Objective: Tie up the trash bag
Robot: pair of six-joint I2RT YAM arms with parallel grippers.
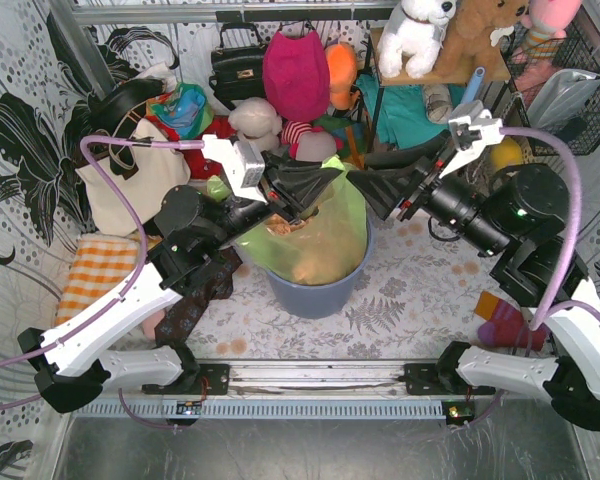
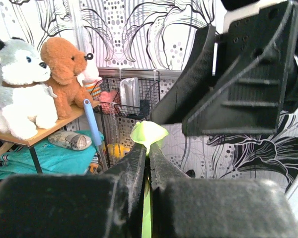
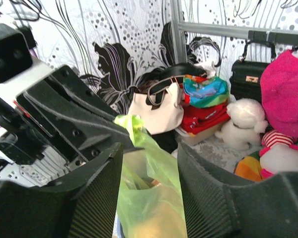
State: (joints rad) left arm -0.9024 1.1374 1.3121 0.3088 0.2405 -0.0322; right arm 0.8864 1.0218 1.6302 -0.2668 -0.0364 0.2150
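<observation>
Green trash bag [image 1: 325, 235], bottom inside bin [image 1: 315, 297].

Blue-grey bin [image 1: 315, 292], plush dog [image 1: 417, 35], perhaps sock [image 1: 500, 325].

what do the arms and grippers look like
White shells, black joints on both the left arm and right arm; a lilac cable runs along each. The left gripper and right gripper are black, with wedge-shaped ribbed fingers and textured pads.

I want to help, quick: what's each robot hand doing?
Left gripper: closed, pinching the trash bag.
Right gripper: open, with bag plastic just beyond its fingertips, not squeezed.
</observation>
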